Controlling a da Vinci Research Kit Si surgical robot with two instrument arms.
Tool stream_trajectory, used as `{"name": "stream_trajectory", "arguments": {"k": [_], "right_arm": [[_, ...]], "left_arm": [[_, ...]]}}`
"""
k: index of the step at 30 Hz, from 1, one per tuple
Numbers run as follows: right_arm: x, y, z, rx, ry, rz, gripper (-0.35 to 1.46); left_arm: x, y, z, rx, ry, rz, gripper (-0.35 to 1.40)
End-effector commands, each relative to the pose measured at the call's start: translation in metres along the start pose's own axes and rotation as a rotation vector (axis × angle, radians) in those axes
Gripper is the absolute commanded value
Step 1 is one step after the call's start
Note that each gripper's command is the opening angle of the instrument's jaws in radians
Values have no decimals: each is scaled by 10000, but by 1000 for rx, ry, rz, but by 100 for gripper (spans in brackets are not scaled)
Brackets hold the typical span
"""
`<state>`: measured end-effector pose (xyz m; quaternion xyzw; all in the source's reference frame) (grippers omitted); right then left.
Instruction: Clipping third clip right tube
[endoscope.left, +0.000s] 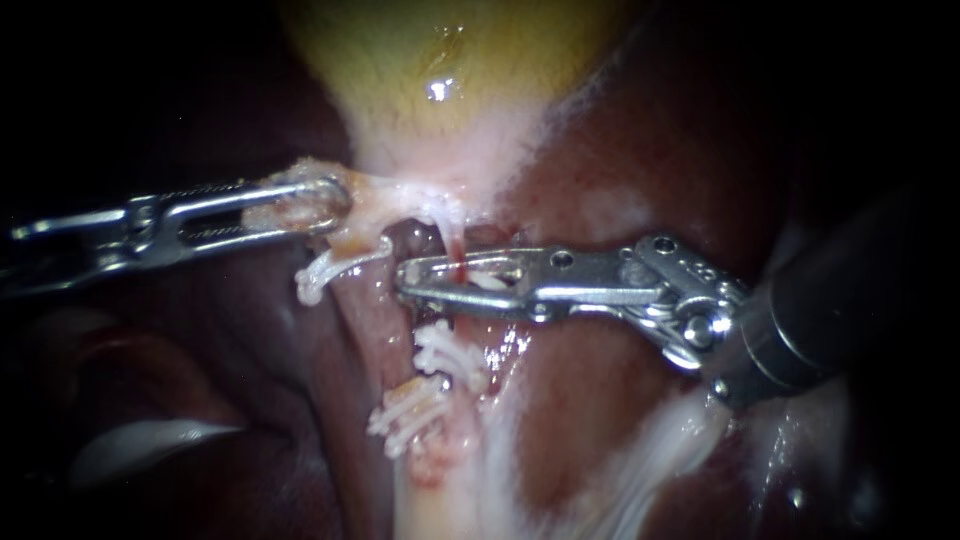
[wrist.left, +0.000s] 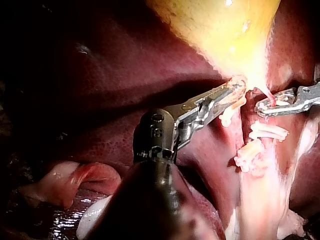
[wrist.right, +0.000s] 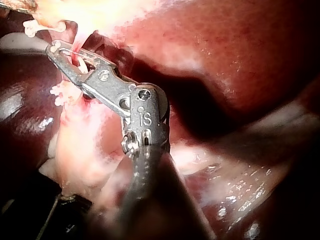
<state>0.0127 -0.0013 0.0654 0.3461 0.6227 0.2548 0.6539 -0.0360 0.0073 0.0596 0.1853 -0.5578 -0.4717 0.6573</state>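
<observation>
1. The right instrument (endoscope.left: 420, 282) has its jaws drawn narrowly together on a loaded clip (endoscope.left: 488, 282), whose white body shows between them.
2. The right tube (endoscope.left: 456, 250), a thin reddish strand, runs down from the gallbladder's neck and passes between these jaws near their tips. The jaws straddle it crosswise. The right wrist view shows the same strand (wrist.right: 75, 56) threaded through the jaw gap.
3. Judgement: the crosswise set lets the clip close squarely across the tube. Whether the clip is fully closed cannot be told.
4. Just below the jaws, two seated clips (endoscope.left: 445, 355) (endoscope.left: 408, 412) lie on the same tube. The loaded clip sits above them, on the gallbladder side.
5. The left instrument (endoscope.left: 320, 205) has its jaws pinched on the neck tissue (endoscope.left: 345, 220) beside the tube.
6. Judgement: this grip pulls the neck aside so that the tube stands taut and clear of the liver (endoscope.left: 640, 150).
7. The gallbladder (endoscope.left: 440, 60) lies above both instruments.
</observation>
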Motion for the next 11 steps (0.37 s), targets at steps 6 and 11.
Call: {"name": "stream_trajectory", "arguments": {"k": [6, 11], "right_arm": [[2, -1, -1, -1, 1, 0, -35], [2, 0, -2, -1, 1, 0, -35]], "left_arm": [[0, 0, 0, 0, 0, 0, -35], [0, 0, 0, 0, 0, 0, -35]]}}
